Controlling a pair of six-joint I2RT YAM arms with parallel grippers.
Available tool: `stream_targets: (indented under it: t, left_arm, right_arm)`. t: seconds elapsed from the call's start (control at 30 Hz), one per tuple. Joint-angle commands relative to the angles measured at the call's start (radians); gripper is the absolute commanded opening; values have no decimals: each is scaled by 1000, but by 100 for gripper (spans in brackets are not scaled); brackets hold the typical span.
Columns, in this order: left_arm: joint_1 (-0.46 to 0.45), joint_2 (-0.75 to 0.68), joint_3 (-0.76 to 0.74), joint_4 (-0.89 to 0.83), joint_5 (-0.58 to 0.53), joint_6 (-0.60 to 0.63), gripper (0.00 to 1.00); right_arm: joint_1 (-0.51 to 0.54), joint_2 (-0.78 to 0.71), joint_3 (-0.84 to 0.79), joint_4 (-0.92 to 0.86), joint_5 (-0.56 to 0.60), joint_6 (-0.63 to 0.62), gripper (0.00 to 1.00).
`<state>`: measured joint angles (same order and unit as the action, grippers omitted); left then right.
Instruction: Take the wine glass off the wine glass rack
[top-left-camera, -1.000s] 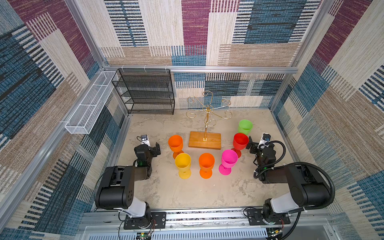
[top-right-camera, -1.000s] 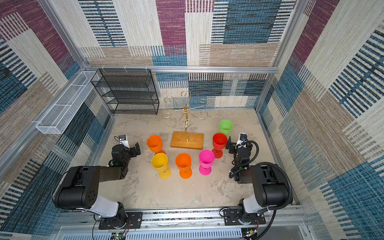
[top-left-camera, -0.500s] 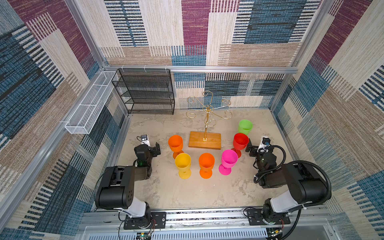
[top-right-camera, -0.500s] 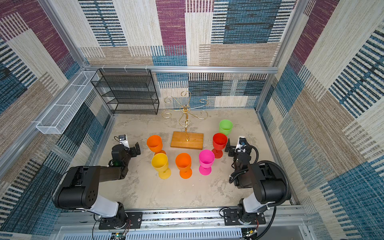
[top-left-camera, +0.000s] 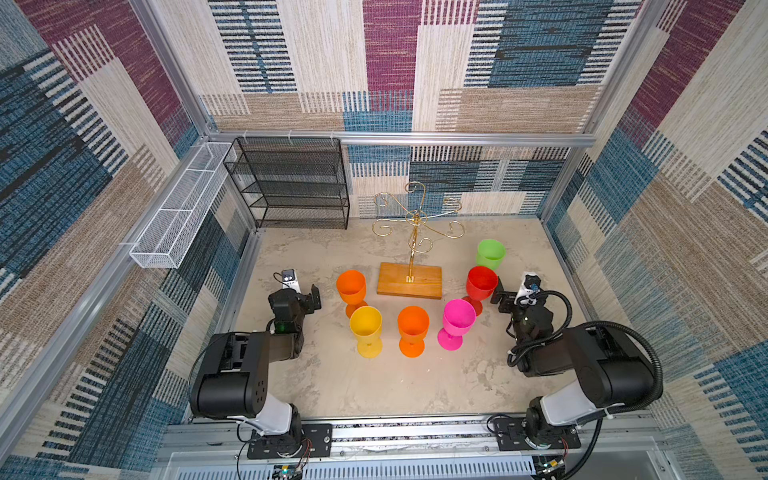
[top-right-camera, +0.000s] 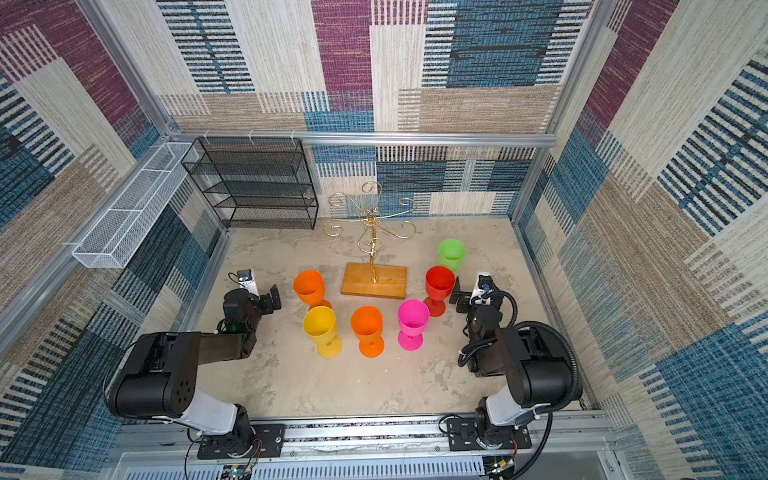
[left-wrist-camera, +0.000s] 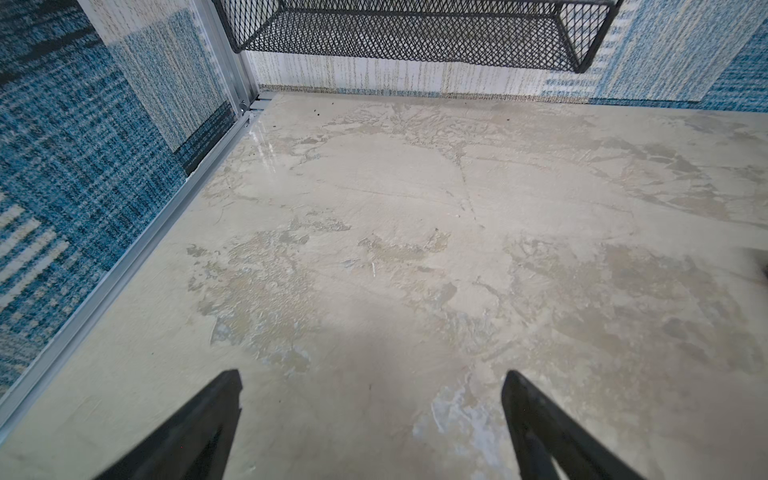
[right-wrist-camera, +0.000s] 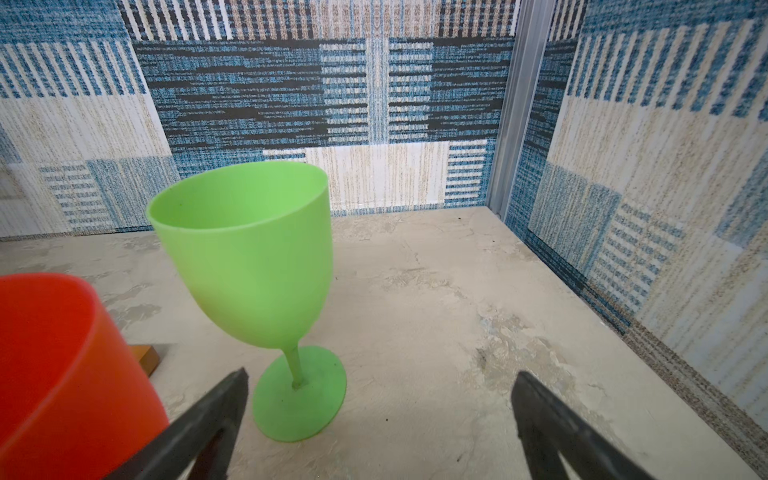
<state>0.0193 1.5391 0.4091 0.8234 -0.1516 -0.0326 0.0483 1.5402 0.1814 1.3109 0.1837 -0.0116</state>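
Rack: gold wire tree on wooden base (top-left-camera: 399, 282), standing mid-table.
Left gripper (left-wrist-camera: 371, 376): jaws sitting spread over tabletop.
Right gripper (right-wrist-camera: 380, 374): jaws sitting spread, at 3 o'clock of red plastic wine glass (top-left-camera: 481, 284).

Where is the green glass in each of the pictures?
In a top view: the green glass stands right of the gold rack.
In a top view: same place.
Left wrist: not in it.
Right wrist: upright, close up.
Shared landmark: the red glass beside it, except left wrist.

Wine glass rack (top-left-camera: 395, 282) centre-back; glasses (top-left-camera: 412, 328) before, beside it.
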Motion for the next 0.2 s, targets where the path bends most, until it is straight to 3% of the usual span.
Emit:
stream_targets:
  t: [0.0, 0.17]
  left_arm:
    - [0, -2, -1, 26, 3, -4, 100]
    - [1, -2, -1, 26, 2, -4, 99]
  right_arm:
    - [-7, 4, 16, 12, -14, -2, 100]
    - [-24, -4, 10, 11, -46, 4, 100]
